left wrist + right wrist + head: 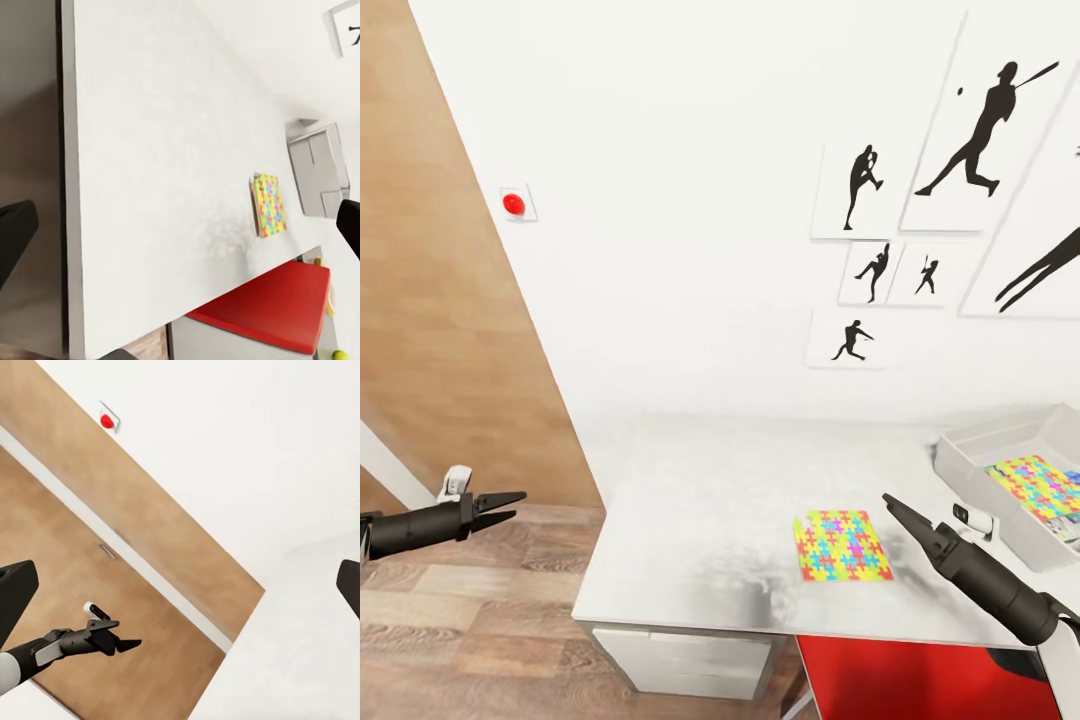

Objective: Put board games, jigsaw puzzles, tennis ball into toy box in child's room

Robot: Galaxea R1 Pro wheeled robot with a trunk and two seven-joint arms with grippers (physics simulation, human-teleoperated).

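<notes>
Head view, left side: a wide wood-grain door panel [450, 300] is taking up the left edge, with light wood-plank floor [470, 620] showing beneath it. The black left gripper [510, 506] is hovering over that floor, off the table's left end, its two thin fingers wide open and pinching nothing; the right wrist view is showing the same gripper [127, 636] against the door, fingers apart. On the white wall a small white plate with a red round button [513, 204] is sitting just right of the door. Centre: the long desk with a white-grey top [740, 500] is standing against the wall, white drawer fronts below its near edge. A flat jagged-edged jigsaw puzzle sheet in yellow, pink, blue and green [842, 545] is lying flat on the top toward the near edge, well apart from the left gripper; the left wrist view is showing it [269, 205] on the table between the bare top and the tray. A red seat [900, 680] is sitting below the table edge. Right of the puzzle the black right gripper [896, 507] is hanging over the table, just beside the puzzle, not touching it; I cannot tell whether its fingers are spread or together. Black silhouette prints of ball players [960, 190] are hanging on the wall above. Far right: the shallow light-grey tray-like toy box [980, 445] is resting on the table, holding a second multicoloured jigsaw sheet [1040, 482].
</notes>
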